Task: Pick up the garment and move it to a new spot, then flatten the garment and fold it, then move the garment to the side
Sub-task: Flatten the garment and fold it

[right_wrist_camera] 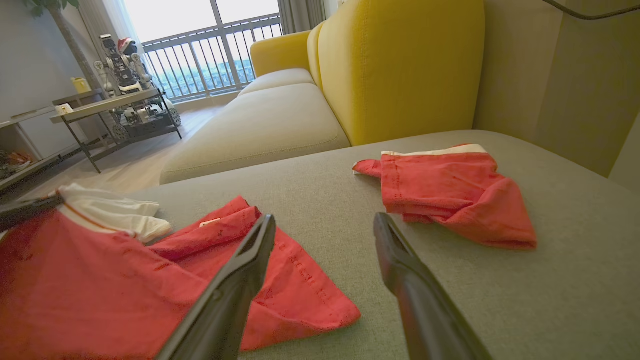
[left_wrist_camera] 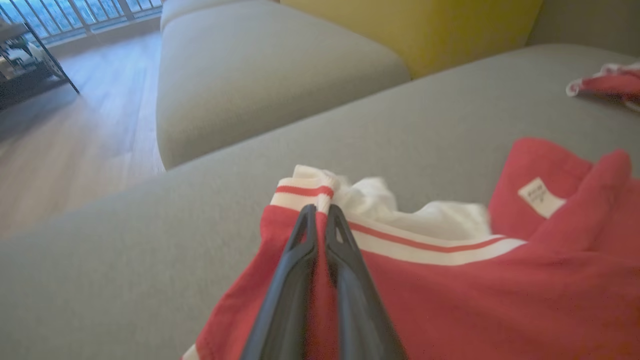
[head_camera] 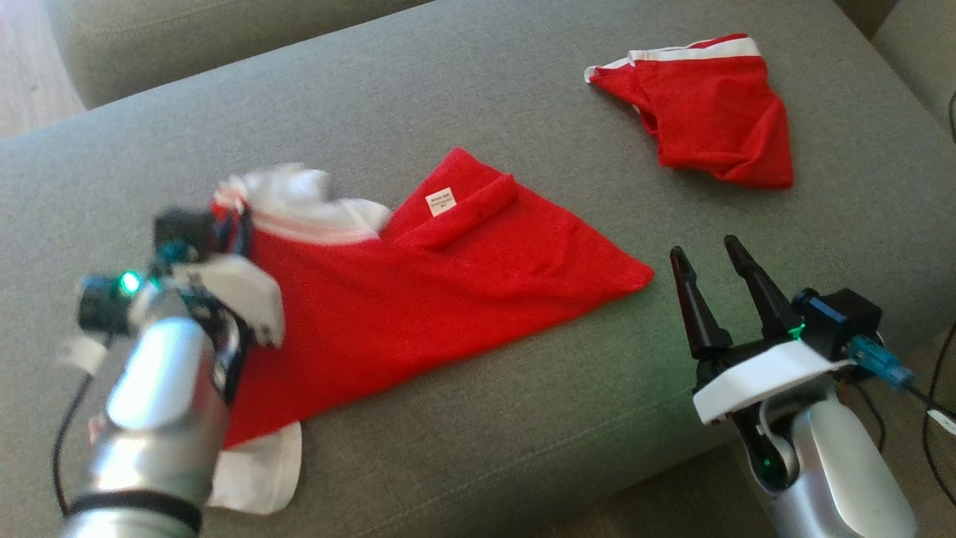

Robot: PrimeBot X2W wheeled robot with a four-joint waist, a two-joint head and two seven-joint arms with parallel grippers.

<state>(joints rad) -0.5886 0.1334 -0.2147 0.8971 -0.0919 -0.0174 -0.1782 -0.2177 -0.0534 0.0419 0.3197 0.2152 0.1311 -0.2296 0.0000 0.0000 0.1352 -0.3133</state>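
The garment (head_camera: 448, 284) is red with white striped trim and a small white label, and it lies crumpled across the middle of the grey cushion (head_camera: 478, 97). My left gripper (left_wrist_camera: 320, 209) is shut on the garment's (left_wrist_camera: 500, 300) striped edge at its left end, with red cloth pinched between the fingers. In the head view that corner looks blurred and slightly raised beside my left wrist. My right gripper (head_camera: 703, 248) hovers open to the right of the garment's pointed corner, touching nothing. Seen from the right wrist, the open gripper (right_wrist_camera: 325, 220) points past the garment (right_wrist_camera: 100, 280).
A second red piece with a white band (head_camera: 709, 112) lies bunched at the cushion's far right, also seen as the red piece (right_wrist_camera: 440, 195). A yellow sofa back (right_wrist_camera: 400, 65) and beige seat (left_wrist_camera: 270, 70) stand beyond. Wooden floor (left_wrist_camera: 75, 140) lies to the left, with a shelf unit (right_wrist_camera: 115, 115).
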